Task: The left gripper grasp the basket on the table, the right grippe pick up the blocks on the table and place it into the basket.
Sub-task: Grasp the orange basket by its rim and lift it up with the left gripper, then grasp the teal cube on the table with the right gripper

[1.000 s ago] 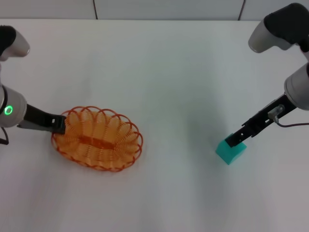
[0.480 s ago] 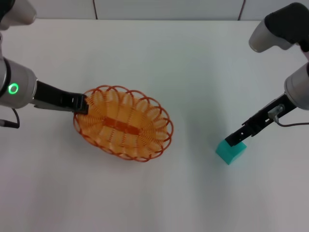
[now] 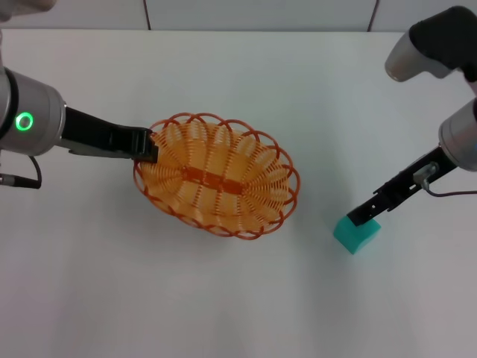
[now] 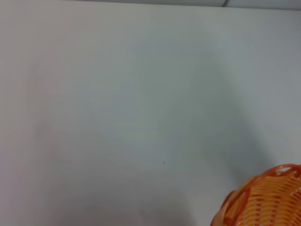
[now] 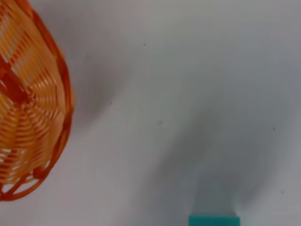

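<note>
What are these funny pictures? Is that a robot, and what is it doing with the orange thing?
Yes, it is a robot with two arms. The big picture comes from a camera on its head, looking down at a white table. The other two come from small cameras on its wrists.

Its left gripper, on the arm with the green light, is pinching the rim of an orange woven basket, which is empty. Its right gripper, on the other arm, is above a small teal cube sitting on the table, a little way from the basket. I cannot tell whether it has squeezed the cube.

The left wrist picture shows just one edge of the basket, and the right wrist picture shows the basket's side and the cube's top.
</note>
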Available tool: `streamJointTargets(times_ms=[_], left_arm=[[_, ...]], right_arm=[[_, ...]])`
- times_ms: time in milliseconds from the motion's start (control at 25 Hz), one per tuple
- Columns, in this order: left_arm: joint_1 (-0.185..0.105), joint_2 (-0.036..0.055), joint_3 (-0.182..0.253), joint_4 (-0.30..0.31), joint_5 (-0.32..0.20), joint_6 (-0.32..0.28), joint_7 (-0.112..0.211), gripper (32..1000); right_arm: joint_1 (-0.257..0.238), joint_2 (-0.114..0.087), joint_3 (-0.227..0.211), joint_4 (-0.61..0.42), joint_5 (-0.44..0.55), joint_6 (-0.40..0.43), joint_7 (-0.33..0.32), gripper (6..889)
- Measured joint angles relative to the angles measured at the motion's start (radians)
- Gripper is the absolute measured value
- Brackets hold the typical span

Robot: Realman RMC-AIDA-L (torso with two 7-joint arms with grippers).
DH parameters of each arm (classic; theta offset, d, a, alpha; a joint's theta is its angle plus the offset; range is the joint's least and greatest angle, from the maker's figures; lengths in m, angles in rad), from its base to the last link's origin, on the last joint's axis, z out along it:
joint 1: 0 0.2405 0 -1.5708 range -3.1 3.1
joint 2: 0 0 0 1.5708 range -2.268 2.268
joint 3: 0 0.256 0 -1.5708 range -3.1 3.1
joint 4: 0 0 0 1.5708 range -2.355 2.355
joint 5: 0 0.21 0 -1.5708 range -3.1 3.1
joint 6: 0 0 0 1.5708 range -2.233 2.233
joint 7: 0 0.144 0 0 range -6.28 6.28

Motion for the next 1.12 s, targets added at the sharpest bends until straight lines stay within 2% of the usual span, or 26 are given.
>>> streamJointTargets(times_ms=[640, 960, 1120], left_arm=[[0.0, 0.0008, 0.012, 0.006, -0.024, 0.014, 0.001, 85], [-0.003, 0.0008, 0.012, 0.0, -0.024, 0.017, 0.006, 84], [-0.004, 0.0003, 0.013, 0.0, -0.024, 0.018, 0.006, 84]], right_arm=[[0.011, 0.002, -0.013, 0.153, 0.005, -0.118, -0.032, 878], [0.066, 0.005, -0.017, 0.309, 0.057, -0.193, -0.087, 879], [0.073, 0.005, -0.018, 0.333, 0.066, -0.213, -0.097, 879]])
